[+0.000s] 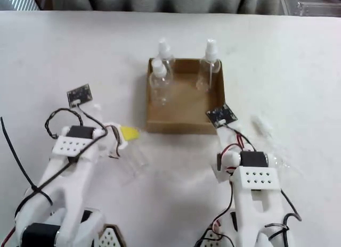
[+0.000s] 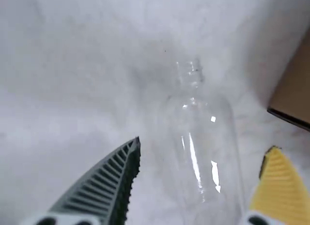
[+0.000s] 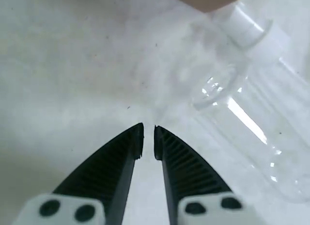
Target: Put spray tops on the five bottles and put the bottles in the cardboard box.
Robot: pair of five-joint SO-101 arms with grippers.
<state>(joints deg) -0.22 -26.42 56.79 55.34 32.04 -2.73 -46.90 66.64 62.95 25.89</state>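
Sitting mid-table, the cardboard box (image 1: 184, 122) is holding 3 clear plastic bottles, all standing upright and wearing white spray tops. The front-left bottle (image 1: 160, 79) and back-left bottle (image 1: 166, 54) are crowding the box's back left corner. The back-right bottle (image 1: 209, 66) is standing in the back right corner. The front half of the box floor is showing bare brown cardboard. The low walls are standing square and the top is open.

The left gripper (image 2: 205, 145) is spread wide, with its ribbed grey finger (image 2: 114, 179) and yellow finger (image 2: 273, 184) straddling the uncapped bottle (image 2: 203, 152). I can't tell if either finger is touching it. That bottle is lying on its side on the table (image 1: 53, 55), near the box's front left corner, with its threaded neck pointing away from the wrist.

The right gripper (image 3: 147, 128) is nearly closed. Its 2 black serrated fingers are leaving only a thin slit and gripping nothing. It is hanging over bare table just in front of the box's front right corner. The capped bottle (image 3: 252, 113) is lying on its side just beside it, apart from the fingers, with its white spray top pointing toward the box.

The table surface is looking white and slightly mottled, with open room running along the far edge and both sides of the box.
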